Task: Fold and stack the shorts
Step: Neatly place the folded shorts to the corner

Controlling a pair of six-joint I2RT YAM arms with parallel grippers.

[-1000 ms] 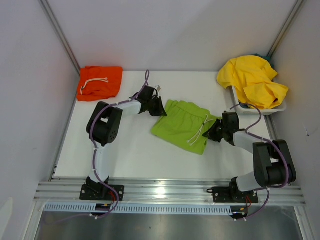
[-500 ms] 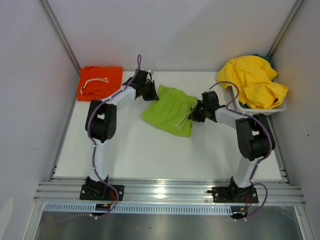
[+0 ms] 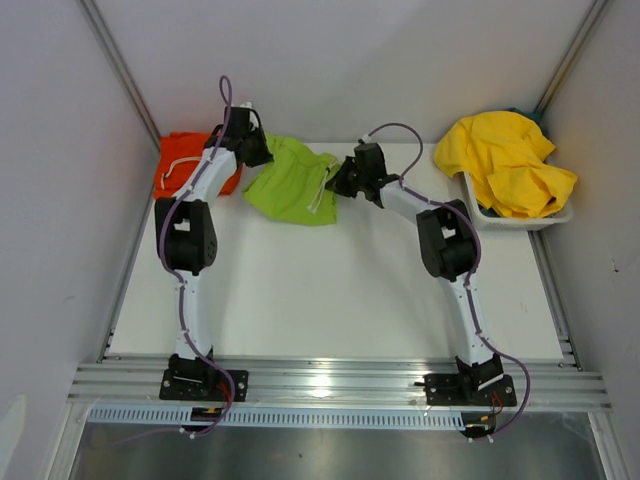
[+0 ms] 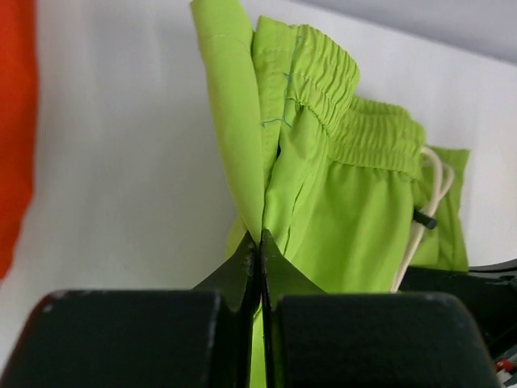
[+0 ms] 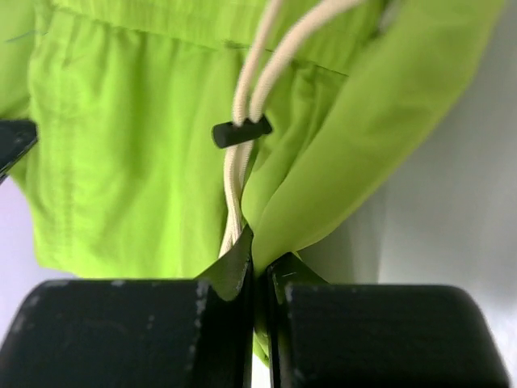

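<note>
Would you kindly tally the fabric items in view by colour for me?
Orange shorts: 1
Lime green shorts: 1
Yellow fabric heap in the white bin: 1 (separate pieces cannot be told apart)
Dark teal fabric under the yellow heap: 1
Total: at least 4

The lime green shorts (image 3: 290, 192) are spread between the two pincers. One bunched edge is pinched in the left pincer (image 3: 262, 157), and the opposite edge is nipped in the right pincer (image 3: 338, 181), right beside the white drawstring (image 5: 242, 153). The elastic waistband is gathered and wrinkled. The orange shorts (image 3: 180, 165) lie folded flat just to the outer side of the left pincer. The yellow shorts (image 3: 505, 160) sit in a crumpled heap, well out to the right of the right pincer.
</note>
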